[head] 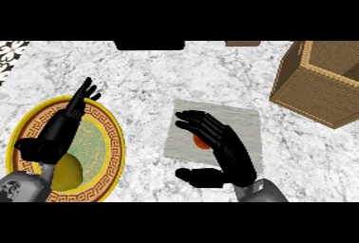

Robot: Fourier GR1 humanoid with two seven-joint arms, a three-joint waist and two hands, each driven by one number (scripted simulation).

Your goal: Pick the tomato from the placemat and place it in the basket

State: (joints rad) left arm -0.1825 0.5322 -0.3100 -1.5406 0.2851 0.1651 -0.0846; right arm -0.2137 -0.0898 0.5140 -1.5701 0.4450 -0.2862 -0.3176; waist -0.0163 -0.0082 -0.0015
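Right hand (223,147) hovers mid-frame, fingers (193,124) spread over the tomato (199,141) on the placemat (242,121); likely light, smooth, soft-skinned, so cup its round sides

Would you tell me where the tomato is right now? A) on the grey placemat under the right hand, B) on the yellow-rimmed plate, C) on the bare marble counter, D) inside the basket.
A: the tomato shows as an orange-red patch on the placemat, mostly hidden beneath the right hand, well apart from the basket.
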